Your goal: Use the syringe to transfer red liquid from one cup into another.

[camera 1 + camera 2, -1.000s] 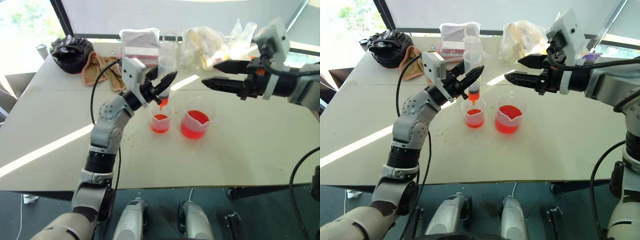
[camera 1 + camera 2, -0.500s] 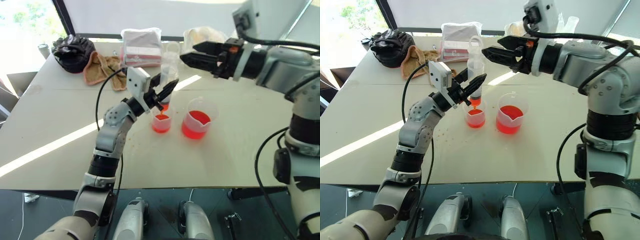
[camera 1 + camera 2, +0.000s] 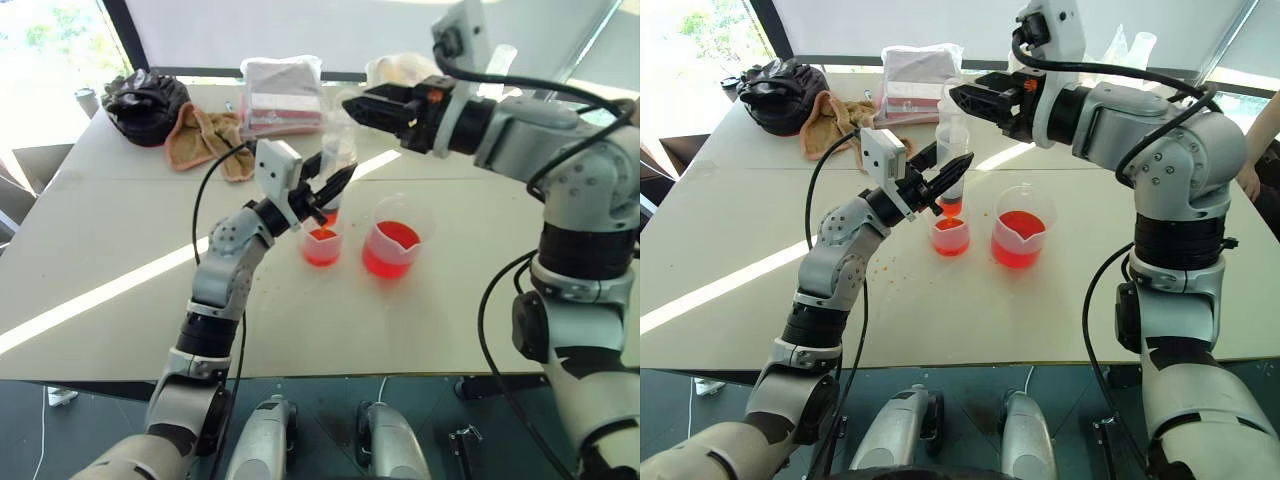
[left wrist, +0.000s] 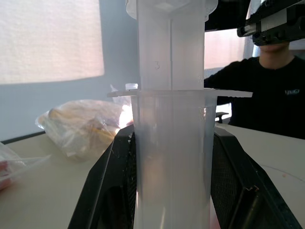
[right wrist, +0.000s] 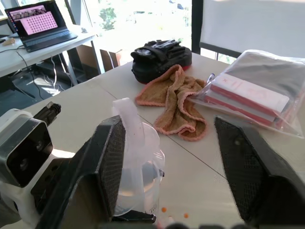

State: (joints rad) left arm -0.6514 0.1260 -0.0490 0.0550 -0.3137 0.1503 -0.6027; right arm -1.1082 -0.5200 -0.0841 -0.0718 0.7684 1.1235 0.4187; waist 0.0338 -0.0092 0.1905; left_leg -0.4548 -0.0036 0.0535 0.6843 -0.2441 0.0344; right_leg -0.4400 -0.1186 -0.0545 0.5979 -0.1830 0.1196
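So the left gripper (image 3: 946,178) is clamped on the barrel of the syringe (image 3: 951,150), holding it upright with the orange tip pointing down into the smaller cup (image 3: 949,236), which has some red liquid (image 3: 949,227) in the bottom. The left wrist view shows it nicely: the clear barrel is wedged right between the two black fingers (image 4: 112,183), flange just above them and the white plunger sticking up out the top. The bigger spouted cup (image 3: 1019,225) sits just beside the smaller cup, on the robot's right of it, not touching as far as I can see, and it also holds red liquid, noticeably more of it. The right gripper (image 3: 962,97) comes in from the right and sits up at the top of the syringe, around the plunger end. In the right wrist view its fingers (image 5: 110,160) are apart, with the plunger top next to one pad and a clear gap to the other (whether that first pad actually touches the plunger, I can't tell). Everything's on a white table (image 3: 1060,300). Behind the smaller cup, toward the far edge, there's a bagged pack of something red and white (image 3: 915,80), a tan cloth (image 3: 835,120) and a black bag (image 3: 780,90) off to the left of that, and a crinkly plastic bag (image 4: 81,125) further right.
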